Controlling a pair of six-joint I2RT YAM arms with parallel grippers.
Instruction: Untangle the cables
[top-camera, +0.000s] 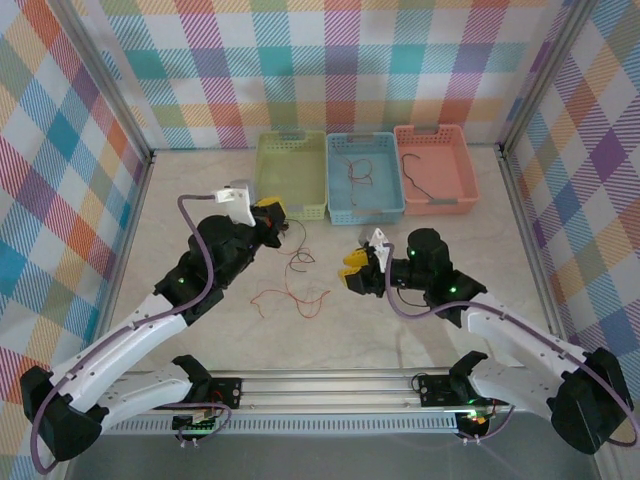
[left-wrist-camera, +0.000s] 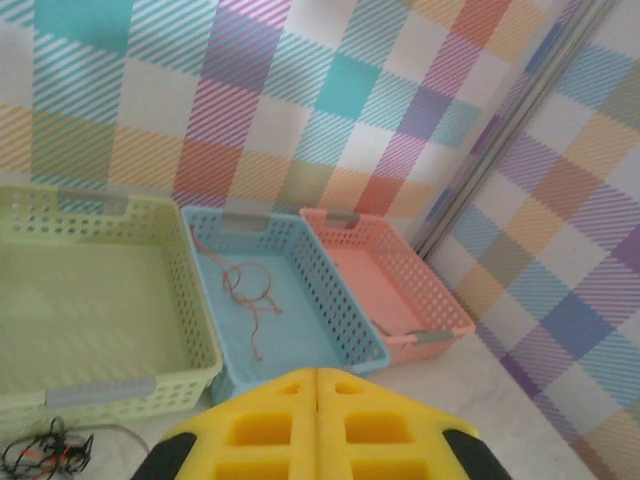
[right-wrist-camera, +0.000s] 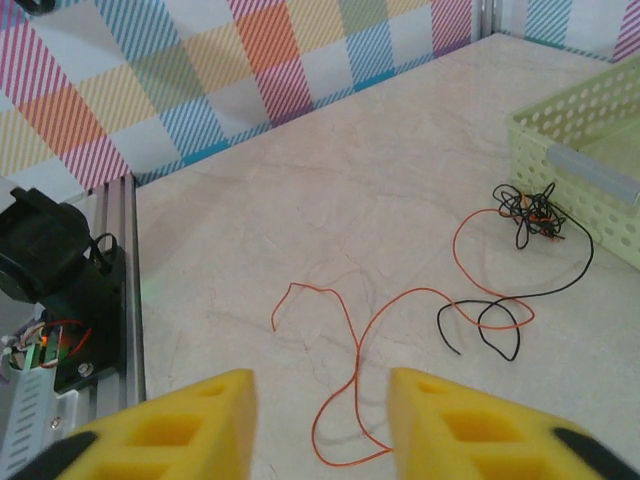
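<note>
The left gripper (left-wrist-camera: 318, 388) has its two yellow fingers pressed together, and I see nothing between them. It hangs near the front corner of the green basket (left-wrist-camera: 150, 385). A small knot of cables (left-wrist-camera: 45, 452) lies on the table (right-wrist-camera: 300, 200) just beside that basket.

The right gripper (right-wrist-camera: 318, 390) has its yellow fingers apart and holds nothing. A red-orange cable (right-wrist-camera: 357, 340) lies on the table in front of it, curling all the way up to the knot. A black cable (right-wrist-camera: 500, 325) comes out of the knot too and crosses over the red-orange one.

Three baskets stand in a row at the back. The blue basket (left-wrist-camera: 330, 300) in the middle has a reddish cable (left-wrist-camera: 250, 285) inside. The pink basket (top-camera: 462, 170) has a dark cable (top-camera: 413, 165) inside.
</note>
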